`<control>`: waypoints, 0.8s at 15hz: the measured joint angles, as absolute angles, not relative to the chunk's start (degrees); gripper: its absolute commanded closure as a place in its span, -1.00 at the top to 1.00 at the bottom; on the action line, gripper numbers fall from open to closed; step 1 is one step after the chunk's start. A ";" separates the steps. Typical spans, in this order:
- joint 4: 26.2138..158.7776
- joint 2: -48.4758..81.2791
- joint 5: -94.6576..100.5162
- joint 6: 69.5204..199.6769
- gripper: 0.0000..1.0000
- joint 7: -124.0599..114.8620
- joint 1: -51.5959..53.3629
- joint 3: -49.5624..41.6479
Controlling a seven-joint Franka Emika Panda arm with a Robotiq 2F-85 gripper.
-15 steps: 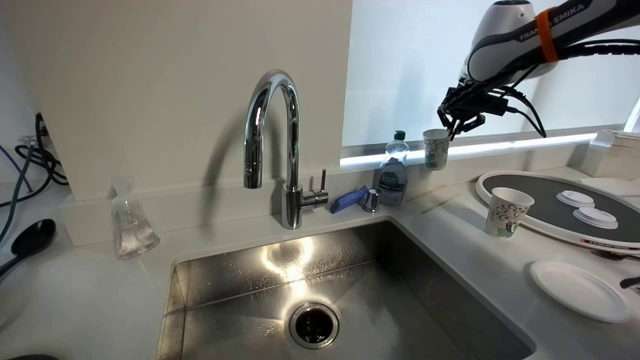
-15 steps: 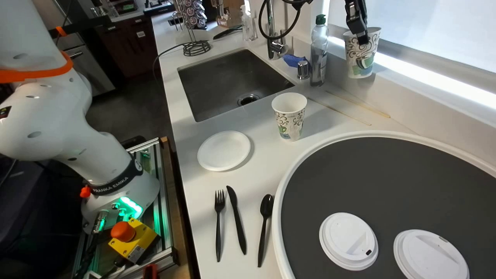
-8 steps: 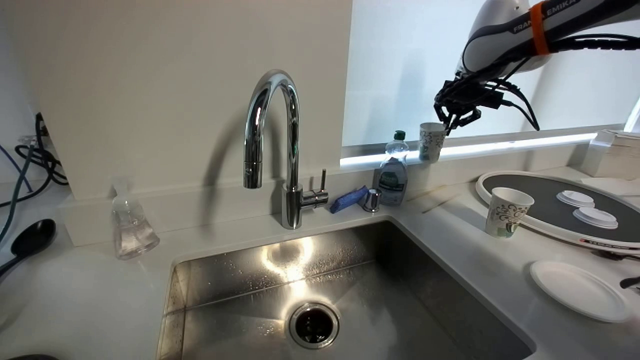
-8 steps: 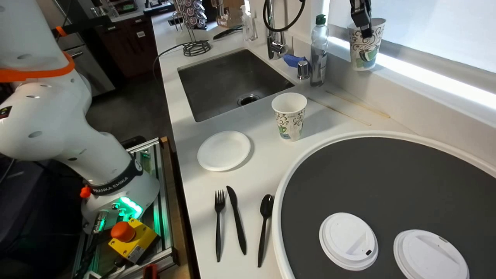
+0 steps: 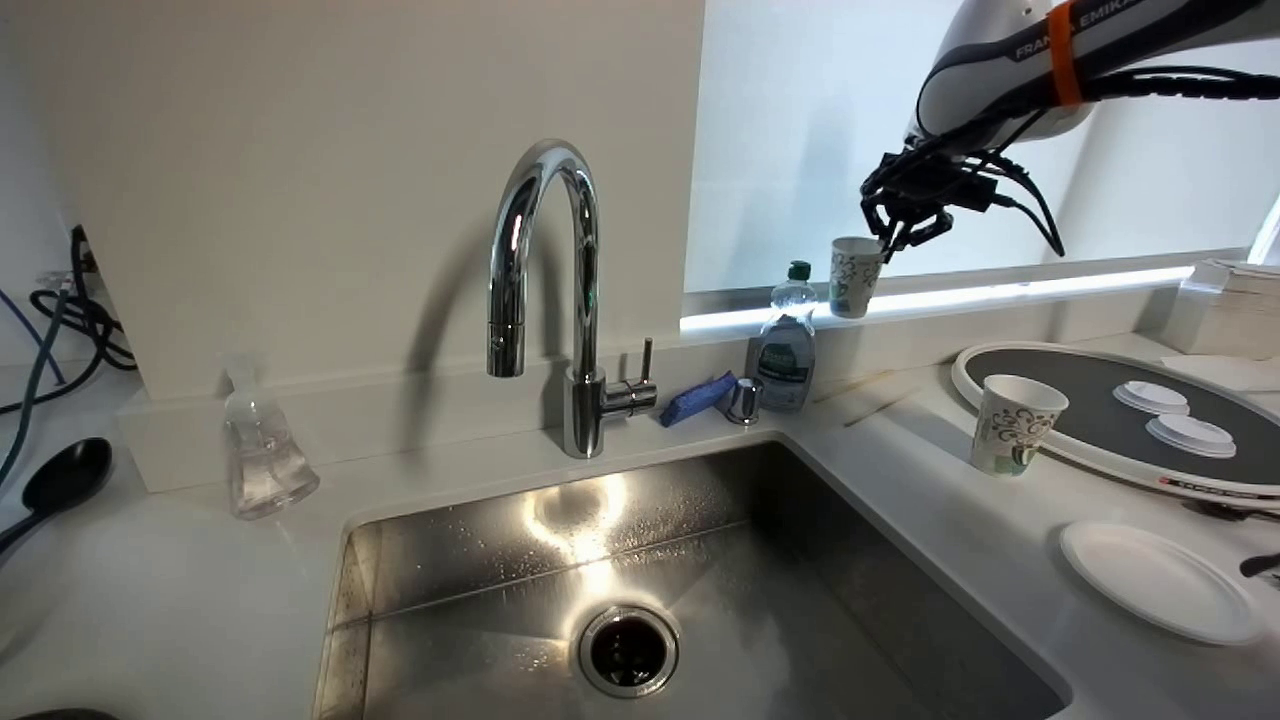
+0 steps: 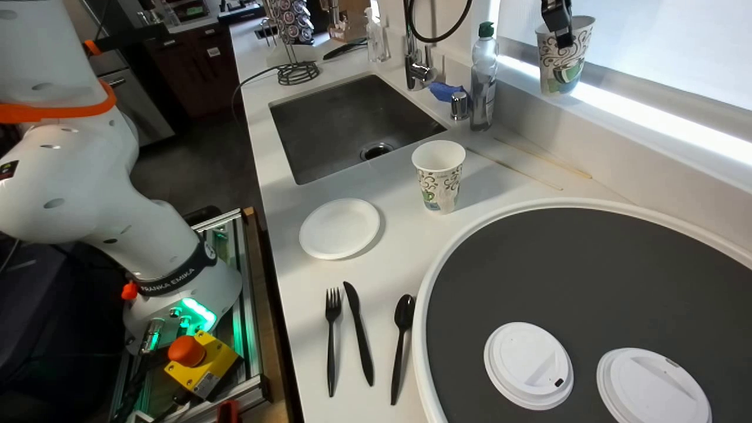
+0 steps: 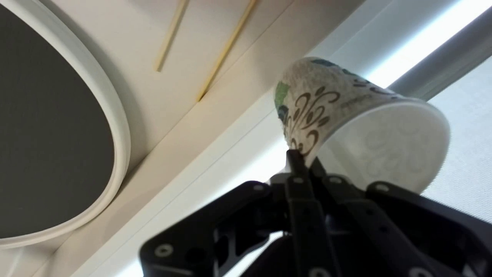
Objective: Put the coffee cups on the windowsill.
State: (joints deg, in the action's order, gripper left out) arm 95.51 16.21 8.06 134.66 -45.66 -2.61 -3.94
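My gripper (image 5: 890,250) is shut on the rim wall of a coffee cup (image 5: 856,278). In the wrist view the fingertips (image 7: 305,159) pinch one side of this patterned off-white cup (image 7: 311,104), one finger inside and one outside. The held cup hangs nearly upright in the air beside the window in both exterior views; it looks level with or just above the windowsill (image 5: 1020,293), and I cannot tell if it touches. The other coffee cup (image 6: 439,182) stands upright on the countertop. The windowsill also shows in the wrist view (image 7: 215,165).
A dish soap bottle (image 5: 785,350) stands against the wall left of the held cup. The tap (image 5: 583,300) and sink (image 6: 352,123) are farther left. A round grey board (image 6: 564,258) holds two lids (image 6: 529,364). A plate (image 6: 339,229) and black cutlery lie on the counter.
My gripper has risen and moved toward the window with the cup in it. In an exterior view the cup shifts up and slightly left. The standing cup has not moved.
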 measured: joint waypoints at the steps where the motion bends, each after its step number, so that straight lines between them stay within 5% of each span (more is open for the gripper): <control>1: 95.17 16.65 7.80 134.63 -0.98 -45.51 -2.45 -3.94; 12: 87.97 22.11 7.25 130.20 -0.98 -44.20 -1.68 -4.12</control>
